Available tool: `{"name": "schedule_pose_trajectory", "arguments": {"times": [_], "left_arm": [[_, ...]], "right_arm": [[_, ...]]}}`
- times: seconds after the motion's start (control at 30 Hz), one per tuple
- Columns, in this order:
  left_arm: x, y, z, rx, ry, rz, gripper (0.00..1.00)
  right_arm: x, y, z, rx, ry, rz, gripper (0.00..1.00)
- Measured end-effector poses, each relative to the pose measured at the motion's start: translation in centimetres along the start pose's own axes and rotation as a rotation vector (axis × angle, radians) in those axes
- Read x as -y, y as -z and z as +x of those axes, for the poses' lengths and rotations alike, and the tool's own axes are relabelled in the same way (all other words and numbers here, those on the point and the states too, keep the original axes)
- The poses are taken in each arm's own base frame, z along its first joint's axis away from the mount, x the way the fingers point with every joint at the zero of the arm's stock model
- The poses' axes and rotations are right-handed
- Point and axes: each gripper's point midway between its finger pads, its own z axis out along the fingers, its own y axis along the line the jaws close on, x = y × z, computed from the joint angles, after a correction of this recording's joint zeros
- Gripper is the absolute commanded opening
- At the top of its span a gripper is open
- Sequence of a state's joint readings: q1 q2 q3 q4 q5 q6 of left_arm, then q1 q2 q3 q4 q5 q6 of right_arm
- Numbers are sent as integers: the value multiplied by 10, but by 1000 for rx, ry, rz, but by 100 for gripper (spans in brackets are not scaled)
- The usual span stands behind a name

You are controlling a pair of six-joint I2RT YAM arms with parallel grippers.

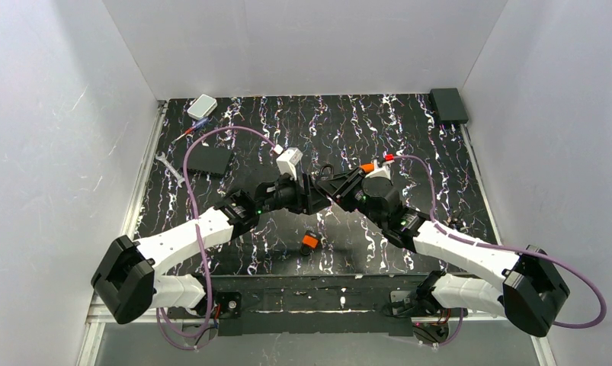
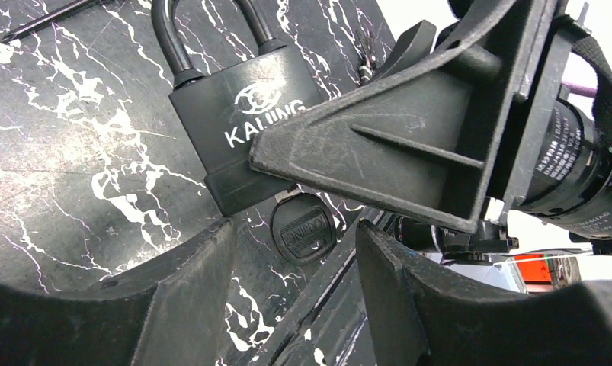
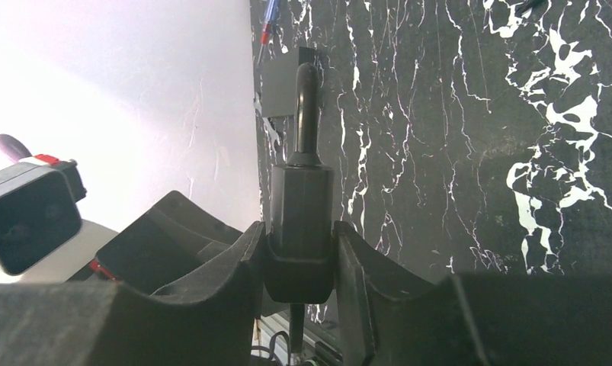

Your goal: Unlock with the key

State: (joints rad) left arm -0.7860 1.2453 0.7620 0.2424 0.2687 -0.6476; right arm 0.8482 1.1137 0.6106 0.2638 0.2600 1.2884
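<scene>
A small orange padlock (image 1: 309, 242) is lying on the table (image 1: 409, 130), nearest the arm bases. Beyond it, at mid-table, the right gripper (image 3: 299, 252) is clamping the body of a black padlock (image 3: 301, 206) between its fingers, with the shackle pointing away. The key (image 2: 302, 230) is sticking out of that padlock's bottom edge, its round black head showing. The left gripper (image 2: 295, 236) is partly open and closing, gripping nothing yet, one finger on each side of the key head and clear of it. Farther back on the left, a silver wrench (image 1: 169, 168) and a flat dark box (image 1: 209, 158) are lying. A white box (image 1: 202, 106) and a black box (image 1: 448, 104) are sitting at the far edge.
</scene>
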Motion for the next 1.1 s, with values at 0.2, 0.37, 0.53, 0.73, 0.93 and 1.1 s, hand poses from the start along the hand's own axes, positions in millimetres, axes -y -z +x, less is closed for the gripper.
{"name": "schedule_pose_trajectory", "arguments": {"times": [0.2,0.37,0.53,0.73,0.93,1.1], "left_arm": [[-3,-5,0,4,34,-14,47],[-2,-6,-2,16,59,-16,26],[0,-9,-3,18,69,-14,15],[-1,-12,-5,19,71,-21,10],[-3,-13,-1,6,41,-26,0],[-4,-13,0,8,2,-34,0]], "right_arm": [[-2,2,-1,2,-8,-7,1],[-1,2,0,0,-19,-5,1],[0,1,-1,8,-27,-12,1],[1,1,-3,22,-29,-8,1],[4,1,-2,23,-42,-7,1],[6,2,-2,23,-39,1,1]]}}
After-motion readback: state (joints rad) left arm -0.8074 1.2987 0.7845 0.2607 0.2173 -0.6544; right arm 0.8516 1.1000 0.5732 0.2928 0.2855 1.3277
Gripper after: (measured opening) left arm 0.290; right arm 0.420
